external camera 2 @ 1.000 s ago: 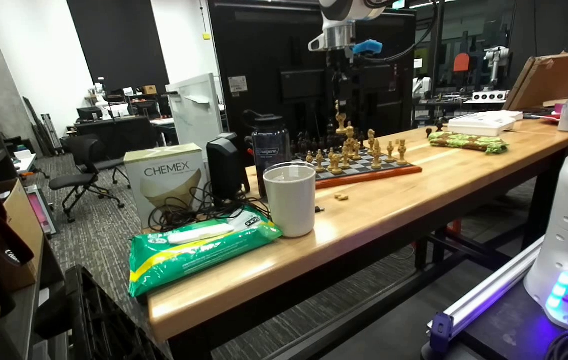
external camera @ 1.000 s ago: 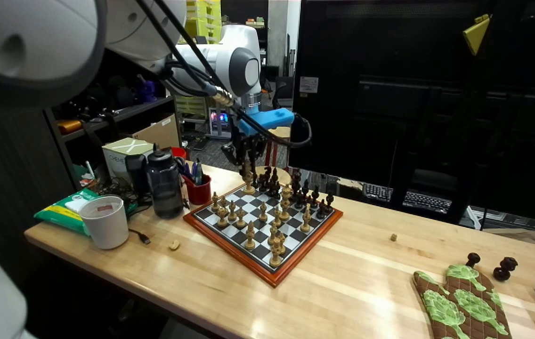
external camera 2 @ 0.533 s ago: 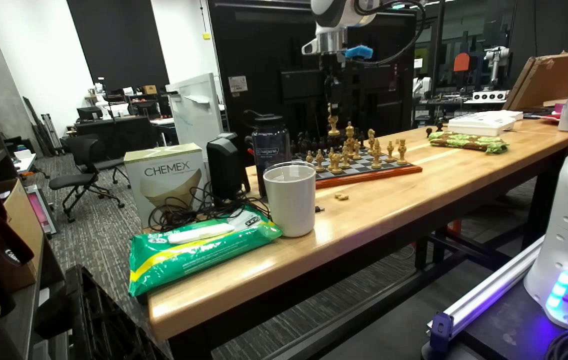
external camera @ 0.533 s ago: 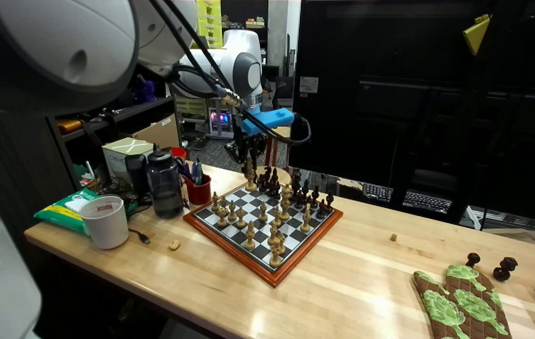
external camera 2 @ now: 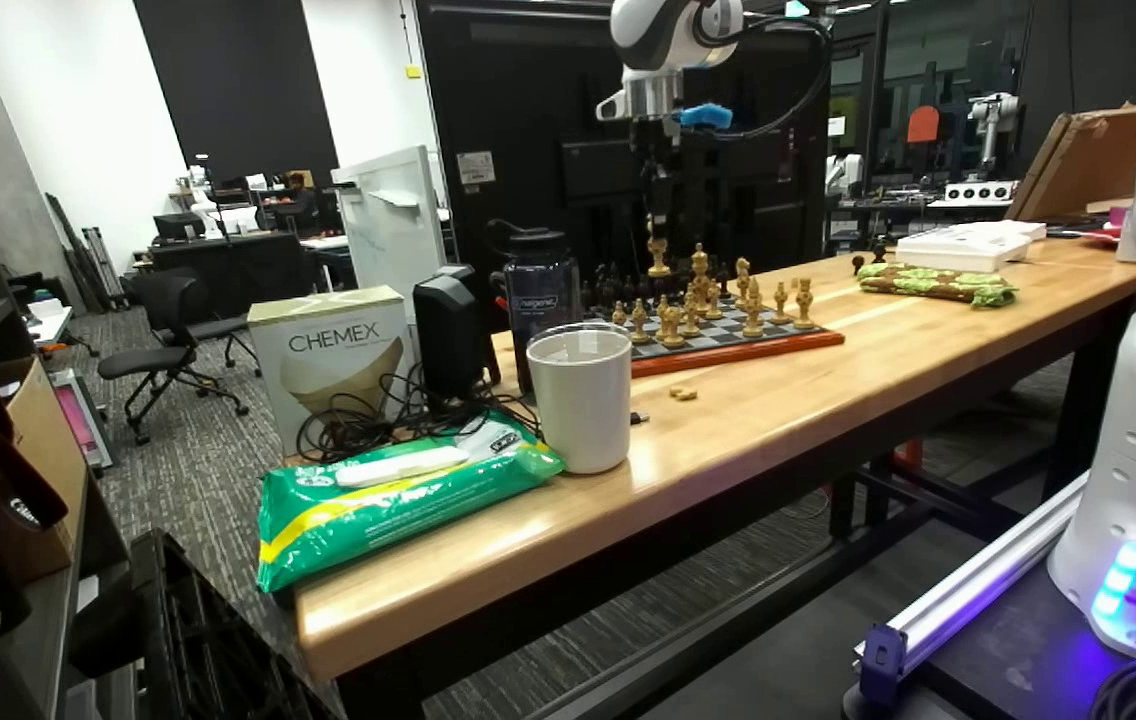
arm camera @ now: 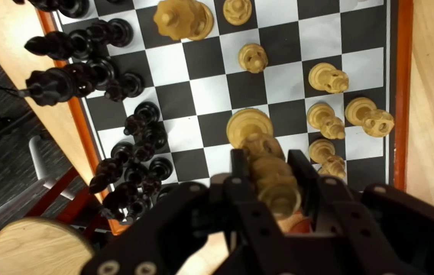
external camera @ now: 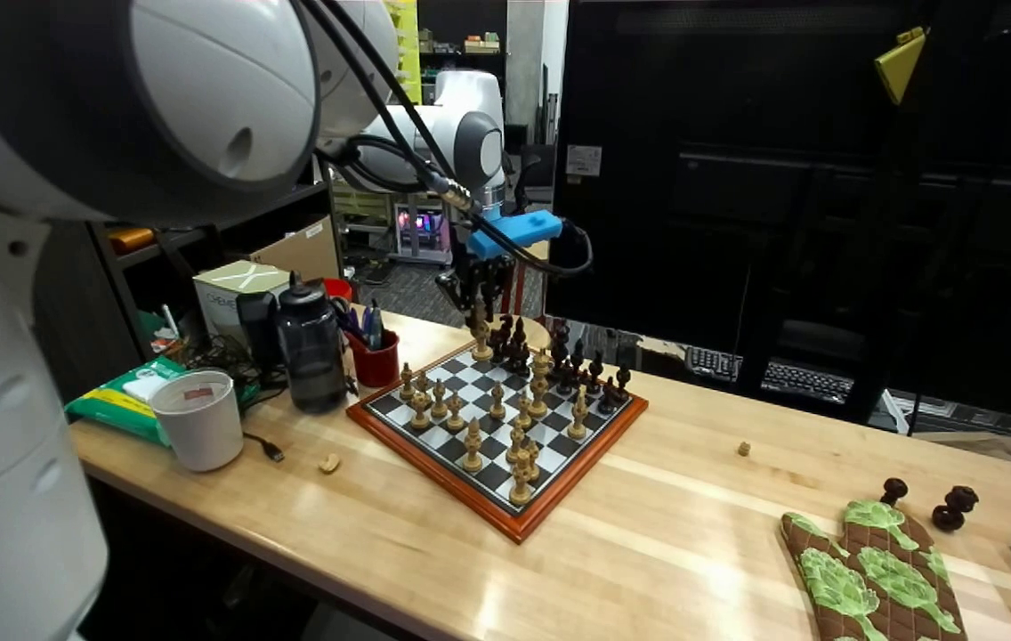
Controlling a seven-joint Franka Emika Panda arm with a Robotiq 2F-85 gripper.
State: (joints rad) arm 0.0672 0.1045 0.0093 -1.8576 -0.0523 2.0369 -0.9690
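My gripper [arm camera: 267, 162] is shut on a tall light wooden chess piece [arm camera: 249, 126]. The black fingers [arm camera: 297, 168] stand on either side of its upper part. The piece hangs with its base down and tilts across the wrist view. In both exterior views the gripper [external camera: 481, 298] [external camera 2: 656, 215] holds the piece [external camera: 481, 345] [external camera 2: 659, 262] above the far side of the chessboard [external camera: 577, 466], near the dark pieces. Dark chess pieces [arm camera: 54, 86] stand along the board's left side in the wrist view. Several light pieces [arm camera: 253, 58] stand across the middle and right.
A dark water bottle [external camera: 311, 352], a red pen cup [external camera: 375, 361] and a white mug [external camera: 198, 427] stand beside the board. An oven mitt [external camera: 879, 570] and two dark pieces [external camera: 955, 507] lie at the other end. A green packet [external camera 2: 408, 510] lies at the table corner.
The gripper has carried the light piece a short way, rightward in one exterior view, and leftward and slightly down in another. The other pieces have not moved.
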